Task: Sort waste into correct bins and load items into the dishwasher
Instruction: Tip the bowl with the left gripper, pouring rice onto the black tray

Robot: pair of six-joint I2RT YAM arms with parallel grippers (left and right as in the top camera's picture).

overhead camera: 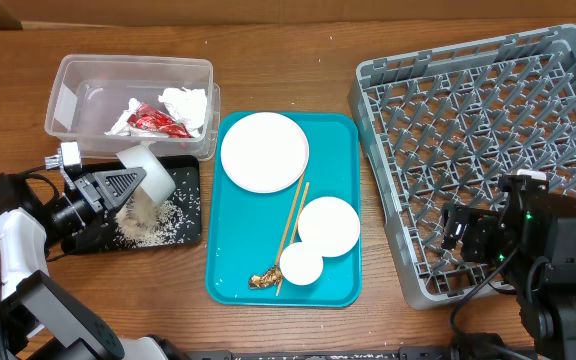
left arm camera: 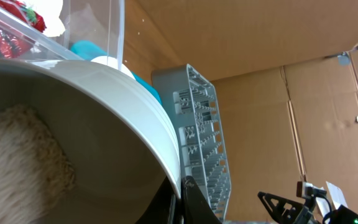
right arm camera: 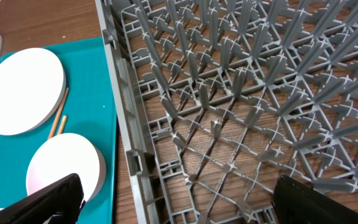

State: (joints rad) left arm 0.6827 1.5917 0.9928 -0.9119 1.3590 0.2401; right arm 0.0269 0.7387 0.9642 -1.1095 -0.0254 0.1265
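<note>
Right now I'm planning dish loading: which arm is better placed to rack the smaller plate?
Likely right: the right gripper is open, empty, over the rack beside the teal tray. The left gripper holds a bowl over the black tray.

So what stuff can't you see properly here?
- Left wrist view: the tilted bowl fills the left half of the picture, hiding the black tray under it.
- Overhead: the brown scrap on the teal tray is too small to identify.
- Overhead: the right arm covers the rack's near corner.
</note>
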